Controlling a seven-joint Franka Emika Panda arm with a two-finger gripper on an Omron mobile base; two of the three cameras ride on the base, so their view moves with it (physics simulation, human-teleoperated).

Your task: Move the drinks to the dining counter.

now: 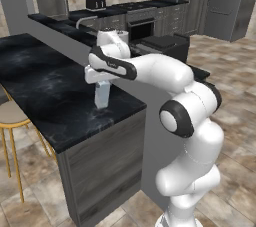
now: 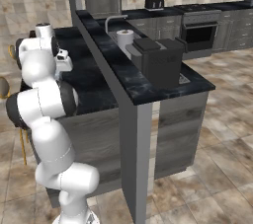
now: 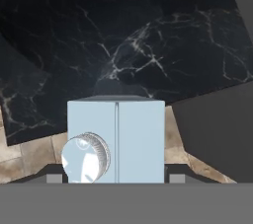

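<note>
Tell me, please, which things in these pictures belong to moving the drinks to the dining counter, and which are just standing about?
Part of the job:
- carton, held between the fingers of the gripper
- dining counter, under the carton

Just standing about:
- toaster
- paper towel roll
- stool
- sink faucet

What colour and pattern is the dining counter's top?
Black marble with white veins: the dining counter shows it best in the hand view, beneath the carton.
</note>
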